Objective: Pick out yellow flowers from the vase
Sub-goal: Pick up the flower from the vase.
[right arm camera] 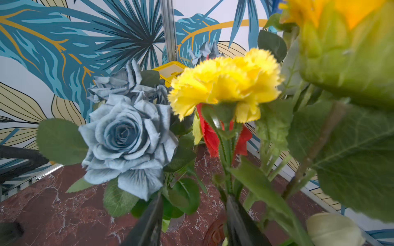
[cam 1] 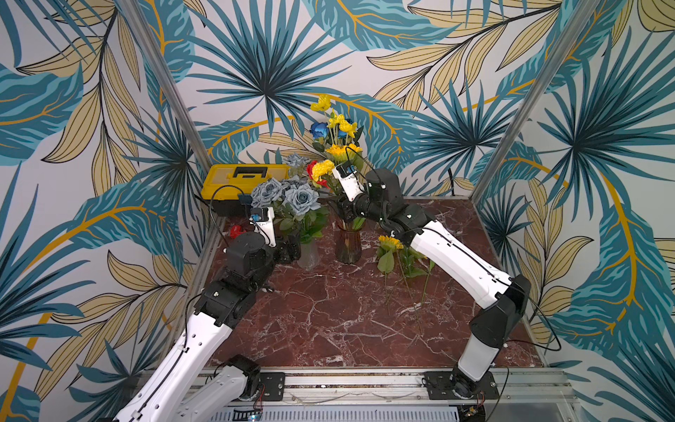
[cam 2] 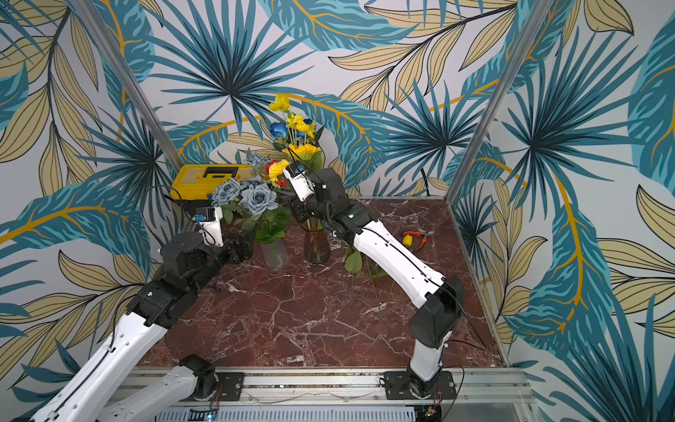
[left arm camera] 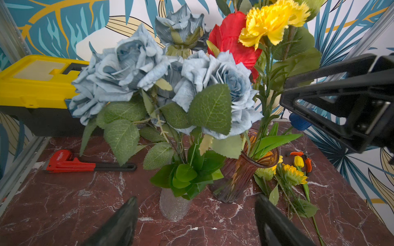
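**Grasp phase of the yellow-bloom extraction.** The ribbed amber glass vase (cam 1: pixel 348 246) stands at mid-width near the far edge of the red-brown marble table (cam 1: pixel 328 321). It holds a mixed bunch:

- a frilled yellow carnation (right arm camera: pixel 226 85)
- a yellow sunflower (cam 1: pixel 341 150)
- a yellow small-blossom spray (cam 1: pixel 343 122)
- a red flower (left arm camera: pixel 230 42)
- a deep blue rose (cam 1: pixel 319 129)

Loose yellow-headed stems (cam 1: pixel 390 242) lie flat between the vase and the right edge, evidently already out.

The right gripper (right arm camera: pixel 194 196) sits among the stems just above the vase mouth, below the carnation. Its jaws stand apart and clamp nothing, with the carnation's stem running down close to one of them. The left gripper (left arm camera: pixel 196 198), jaws wide apart and empty, is just beside the clear textured glass vase (left arm camera: pixel 173 204) of grey-blue roses (cam 1: pixel 285 193), on the side toward the left edge.

The step in hand appears to be lining up on the carnation's stem. The next move calls for centring that single stem between the jaws and closing without trapping neighbouring leaves or the red flower. The lift should then run along the stem so the vase does not tip.
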{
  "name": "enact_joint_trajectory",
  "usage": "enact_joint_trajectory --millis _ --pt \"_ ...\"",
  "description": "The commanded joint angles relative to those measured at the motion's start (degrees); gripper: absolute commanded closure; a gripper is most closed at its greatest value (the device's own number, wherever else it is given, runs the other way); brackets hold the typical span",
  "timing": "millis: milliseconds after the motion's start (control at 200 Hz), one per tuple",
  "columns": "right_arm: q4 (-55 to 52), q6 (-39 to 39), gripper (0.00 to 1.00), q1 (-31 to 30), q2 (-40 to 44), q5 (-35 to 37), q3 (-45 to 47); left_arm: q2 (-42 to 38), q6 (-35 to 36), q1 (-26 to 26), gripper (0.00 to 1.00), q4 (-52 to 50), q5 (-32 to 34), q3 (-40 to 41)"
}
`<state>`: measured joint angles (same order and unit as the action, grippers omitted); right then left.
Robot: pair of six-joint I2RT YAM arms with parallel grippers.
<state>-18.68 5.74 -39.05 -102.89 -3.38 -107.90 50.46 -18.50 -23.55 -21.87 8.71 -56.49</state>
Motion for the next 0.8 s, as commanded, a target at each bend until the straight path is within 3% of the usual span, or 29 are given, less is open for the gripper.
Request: enact_joint_trajectory --millis 0,300,461,611,796 --pt "0.3 1.9 0.50 -0.4 -1.9 2.0 -1.9 -0.8 -0.1 0.3 0.14 0.9 -0.8 0.9" --pt "-1.5 4.1 0.51 -0.3 -7.2 3.5 -8.0 -0.4 -0.1 0.4 0.14 1.6 -1.3 1.3" --pt "-0.4 4.2 0.74 -0.3 -7.9 3.7 -8.3 -0.4 -0.1 0.4 0.14 1.8 -1.4 1.4" --pt "0.9 4.0 0.88 -0.4 -7.7 3.8 -8.0 -0.3 -0.1 0.5 0.14 2.1 -1.5 1.6" --pt "2.1 3.4 0.96 -0.3 -7.1 3.4 -7.1 0.0 -0.1 0.5 0.14 2.5 -1.7 1.5"
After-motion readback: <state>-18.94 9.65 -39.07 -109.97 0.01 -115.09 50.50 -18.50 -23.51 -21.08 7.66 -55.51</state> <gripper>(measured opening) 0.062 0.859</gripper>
